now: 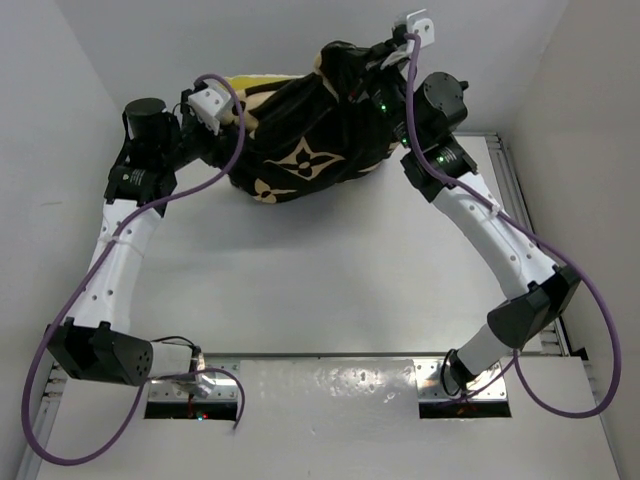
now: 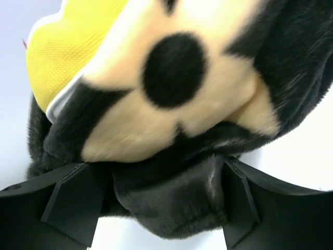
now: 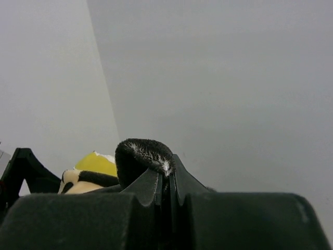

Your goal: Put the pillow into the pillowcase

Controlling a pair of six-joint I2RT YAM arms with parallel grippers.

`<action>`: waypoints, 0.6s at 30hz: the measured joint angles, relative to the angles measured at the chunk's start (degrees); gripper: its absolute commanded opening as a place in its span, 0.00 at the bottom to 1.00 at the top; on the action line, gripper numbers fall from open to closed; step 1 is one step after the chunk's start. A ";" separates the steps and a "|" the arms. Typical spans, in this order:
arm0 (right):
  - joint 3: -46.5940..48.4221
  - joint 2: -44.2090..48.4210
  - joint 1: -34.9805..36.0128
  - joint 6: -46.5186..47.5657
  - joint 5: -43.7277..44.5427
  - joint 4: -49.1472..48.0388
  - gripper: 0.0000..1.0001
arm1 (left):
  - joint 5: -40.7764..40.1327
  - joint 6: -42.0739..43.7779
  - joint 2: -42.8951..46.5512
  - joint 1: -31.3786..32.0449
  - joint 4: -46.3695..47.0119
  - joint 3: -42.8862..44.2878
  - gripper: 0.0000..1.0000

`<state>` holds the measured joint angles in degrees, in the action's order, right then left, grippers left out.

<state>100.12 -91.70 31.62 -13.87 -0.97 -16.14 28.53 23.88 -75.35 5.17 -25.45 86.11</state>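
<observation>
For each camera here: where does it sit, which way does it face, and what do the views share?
Top: above and behind the robot, looking down on the table; left arm, right arm and pillowcase show.
Left wrist: on the left arm, looking past the spread left claw at the pillowcase and a yellow pillow corner.
Right wrist: on the right arm, facing bare walls; the right claw pinches a black fold.
Shared: all show pillowcase and pillow.

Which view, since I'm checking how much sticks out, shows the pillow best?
Left wrist: the pillow, a yellow textured corner with white edge, pokes from the pillowcase close up. Top external shows only a thin yellow strip; right wrist, a small distant yellow bump.
</observation>
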 measured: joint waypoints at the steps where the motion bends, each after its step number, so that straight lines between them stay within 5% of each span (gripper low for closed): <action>1: 0.07 0.00 -0.13 -0.26 -0.20 0.02 0.00 | -0.57 2.16 0.35 0.00 0.55 -0.52 0.67; 4: 0.15 -0.11 -0.61 -0.92 -0.59 0.15 0.00 | -1.25 8.04 2.69 0.02 2.49 -4.24 0.41; 5: 0.22 -0.24 -0.72 -1.09 -0.68 0.28 0.00 | -1.42 9.29 3.56 0.02 3.15 -5.64 0.22; 7: 0.39 -0.55 -0.85 -1.29 -0.74 0.74 0.00 | -1.49 11.06 4.55 0.00 3.80 -6.84 0.02; 18: 6.29 -4.04 -9.22 -4.44 -2.51 5.95 0.00 | -6.19 13.27 4.57 -0.57 4.50 -1.88 0.00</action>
<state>106.41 -95.74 22.39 -18.31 -3.49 -10.20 22.35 37.15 -70.78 4.60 -20.95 84.23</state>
